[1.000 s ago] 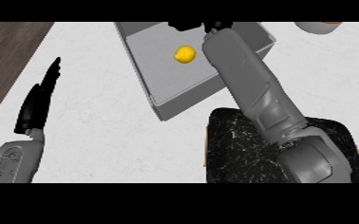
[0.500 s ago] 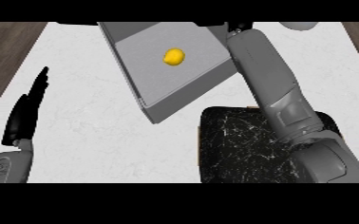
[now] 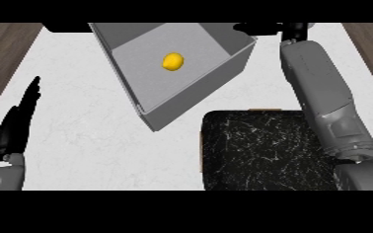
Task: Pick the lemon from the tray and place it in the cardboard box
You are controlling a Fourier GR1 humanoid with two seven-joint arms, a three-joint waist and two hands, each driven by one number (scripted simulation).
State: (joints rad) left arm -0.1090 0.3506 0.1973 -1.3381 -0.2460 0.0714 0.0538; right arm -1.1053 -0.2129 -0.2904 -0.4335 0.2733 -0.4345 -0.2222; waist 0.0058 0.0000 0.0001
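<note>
A: Where is the lemon (image 3: 172, 61) now?

B: It lies inside the grey box (image 3: 218, 86), on the floor of it, approx. in the middle. It touches no wall of the box. No hand is on it.

A: And the grey box itself?

B: It sits on the white counter (image 3: 87, 138), turned at an angle. One corner points to the near edge of the view, and the top part is cut by the upper edge. The walls are upright, the opening faces up.

A: What is next to the box?

B: A dark tray (image 3: 266, 153) w/ white speckles, just beside the near-right wall of the box. They don't touch. Nothing lies on the part of the tray that shows.

A: The right hand?

B: The right hand (image 3: 271, 28) is at the far right corner of the box, at the very top of the view. Only a dark bit shows. If the fingers are spread or curled, I can't tell. The grey forearm (image 3: 320, 94) runs from there over the right side of the tray.

A: The left one?

B: The left hand (image 3: 20, 118) is well apart from the box, at the left edge of the view. Fingers straight and held together, pointing away, holding nothing. It rests there.
</note>
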